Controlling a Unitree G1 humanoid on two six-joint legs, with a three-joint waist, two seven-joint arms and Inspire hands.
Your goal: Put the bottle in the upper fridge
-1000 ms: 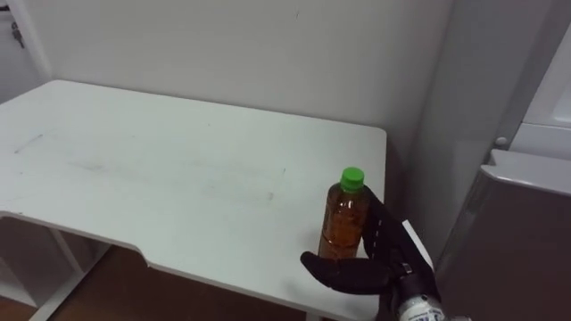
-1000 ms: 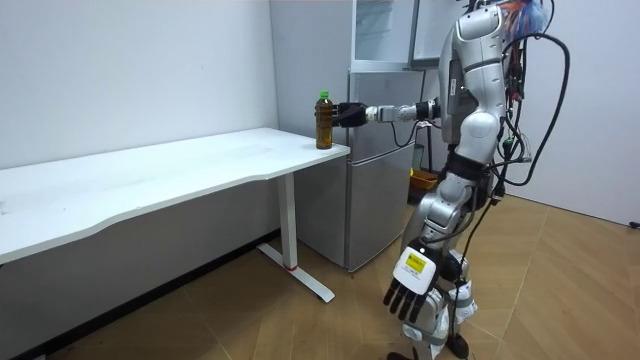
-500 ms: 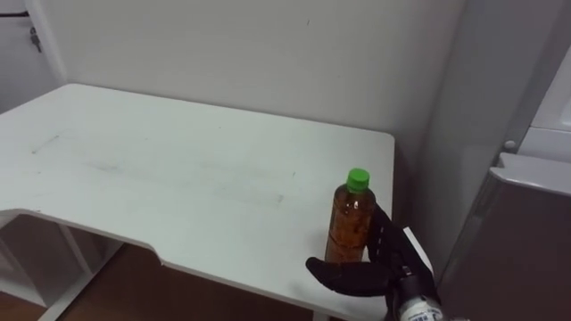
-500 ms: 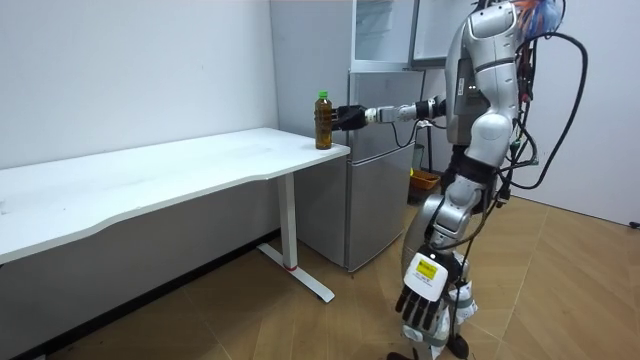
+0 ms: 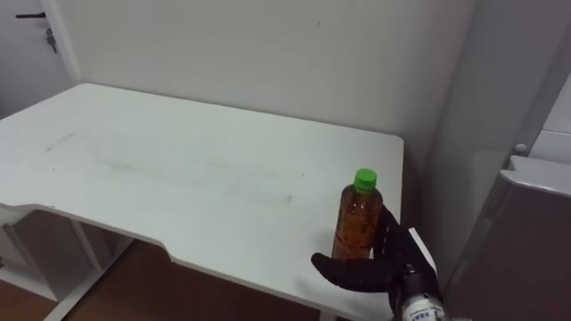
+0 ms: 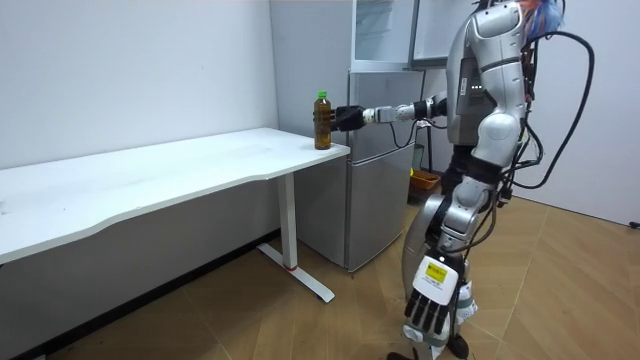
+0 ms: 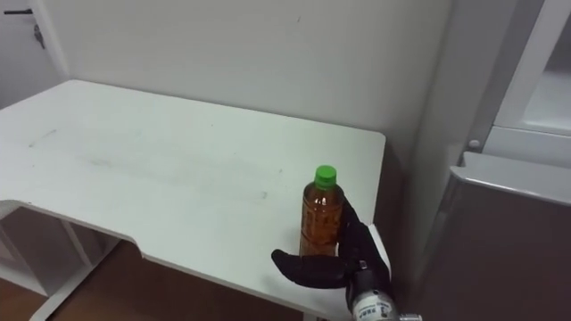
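Observation:
An amber bottle [image 5: 358,223] with a green cap stands upright on the white table [image 5: 178,169], near its right front corner. My right hand [image 5: 393,263] is cupped round its base. The thumb stretches out in front of the bottle, the fingers lie straight behind and to its right, and the hand is open. In the room view the bottle [image 6: 322,120] stands at the table's end beside the fridge, with my right hand [image 6: 348,116] reaching it on an outstretched arm. My left hand [image 6: 428,300] hangs low by my legs with its fingers straight.
A grey fridge [image 5: 535,232] stands right of the table. Its upper compartment [image 7: 544,89] shows a white inside, and in the room view its upper door [image 6: 385,30] stands open. A white wall runs behind the table. Wooden floor lies around me.
The eye view has shifted slightly left. The bottle stays in place with my right hand at it. In the room view my body has leaned and my left hand has swung slightly sideways.

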